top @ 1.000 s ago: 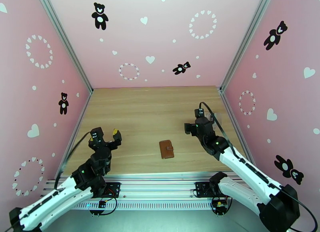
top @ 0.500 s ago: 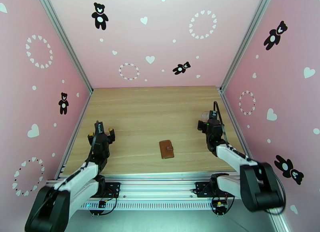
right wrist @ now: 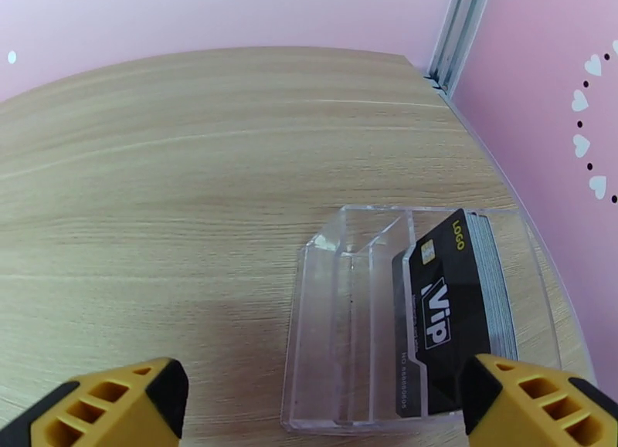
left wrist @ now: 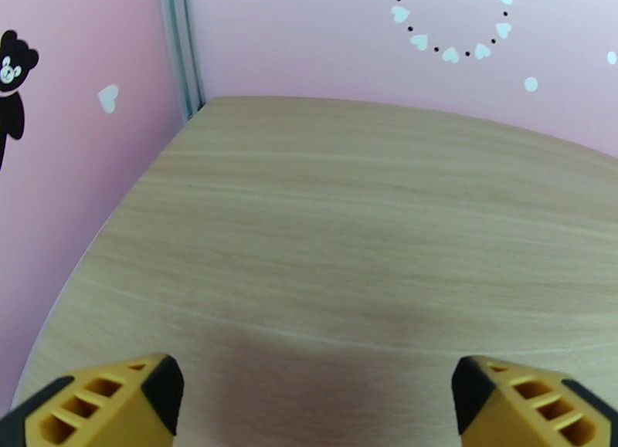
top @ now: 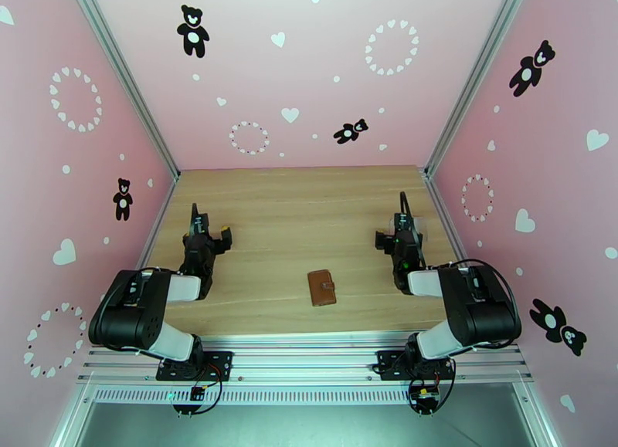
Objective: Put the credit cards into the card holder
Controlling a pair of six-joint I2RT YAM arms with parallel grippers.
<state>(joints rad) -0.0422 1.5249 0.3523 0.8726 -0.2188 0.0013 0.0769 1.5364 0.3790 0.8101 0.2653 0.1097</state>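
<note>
Several dark credit cards [right wrist: 452, 302] stand packed on edge in the right-hand compartment of the clear plastic box [right wrist: 340, 340], at the far right of the table [right wrist: 154, 171] and close to the pink wall [right wrist: 541, 70]. Your right gripper [right wrist: 320, 394] hangs on the box's near side, fingers spread wide with nothing between them. Your left gripper [left wrist: 313, 387] is likewise spread and empty over bare wood on the left. The card holder [top: 321, 287] lies folded with its tab across it, near the front middle and well apart from both grippers.

Watch three things.
- The cards sit so tightly that a pinch may lift two or more, or catch the see-through wall along with them.
- The box looks light. A finger landing on its rim could shove it against the wall or tip it, spilling the stack.
- The holder is shut. If you bring a card over before the tab is undone and the flap held back, the card has nowhere to go, and pushing will only slide the holder across the wood.
</note>
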